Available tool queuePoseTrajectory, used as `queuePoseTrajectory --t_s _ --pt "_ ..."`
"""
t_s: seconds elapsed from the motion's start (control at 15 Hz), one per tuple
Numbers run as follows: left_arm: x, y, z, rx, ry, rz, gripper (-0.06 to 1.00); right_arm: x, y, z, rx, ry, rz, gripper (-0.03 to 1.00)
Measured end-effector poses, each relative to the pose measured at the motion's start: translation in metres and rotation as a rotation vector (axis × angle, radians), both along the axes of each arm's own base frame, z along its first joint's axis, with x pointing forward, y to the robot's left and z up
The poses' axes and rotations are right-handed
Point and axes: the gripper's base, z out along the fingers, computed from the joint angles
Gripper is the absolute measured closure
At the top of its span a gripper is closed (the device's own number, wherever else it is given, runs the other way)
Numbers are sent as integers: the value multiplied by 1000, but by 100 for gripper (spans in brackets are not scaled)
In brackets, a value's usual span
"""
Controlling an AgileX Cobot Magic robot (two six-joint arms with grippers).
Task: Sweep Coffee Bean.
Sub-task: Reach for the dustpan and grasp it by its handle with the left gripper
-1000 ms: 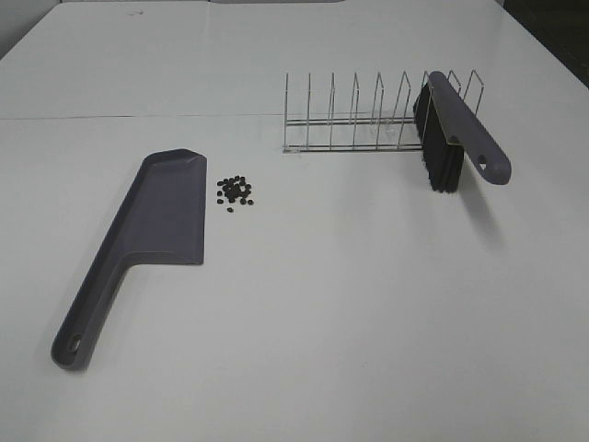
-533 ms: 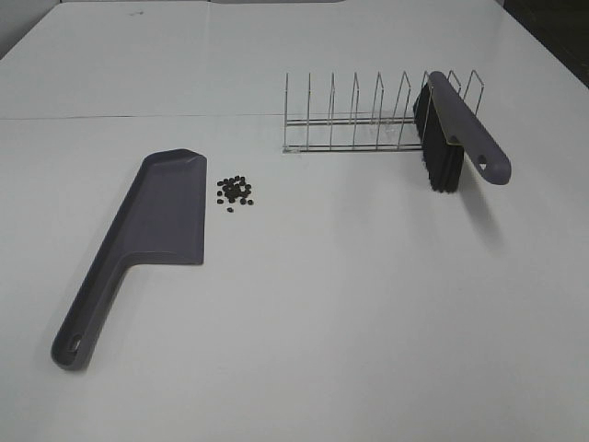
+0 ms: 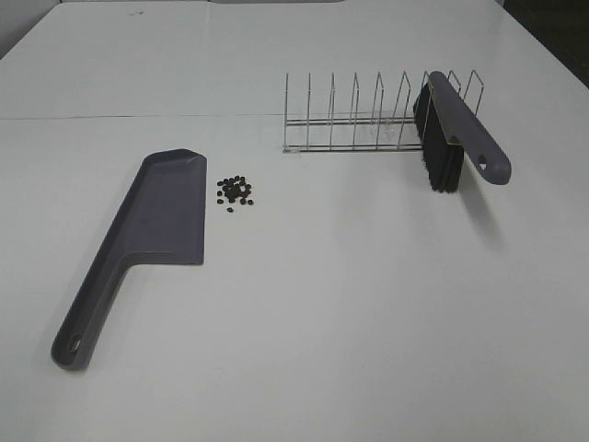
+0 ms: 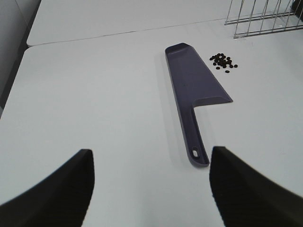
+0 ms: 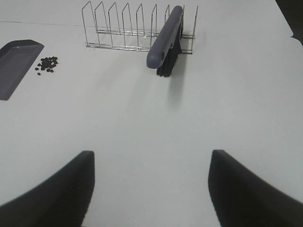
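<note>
Only wrist views: left gripper (image 4: 150,158), right gripper (image 5: 151,158) spread.

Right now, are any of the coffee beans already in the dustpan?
No, the coffee beans lie in a small cluster on the table just beside the dustpan, and its tray shows nothing dark inside.

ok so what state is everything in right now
dustpan: lying flat on the table, no beans in it
coffee beans: loose pile on the table beside the dustpan
brush: propped in the rack, bristles down
rack: upright, holding only the brush
left hand: open, empty
right hand: open, empty
</note>
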Motion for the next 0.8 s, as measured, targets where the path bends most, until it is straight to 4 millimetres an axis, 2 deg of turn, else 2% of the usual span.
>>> queuePoseTrajectory --t_s 0.8 --pt "0 0 0 0 0 0 30 0 0 0 0 0 0 32"
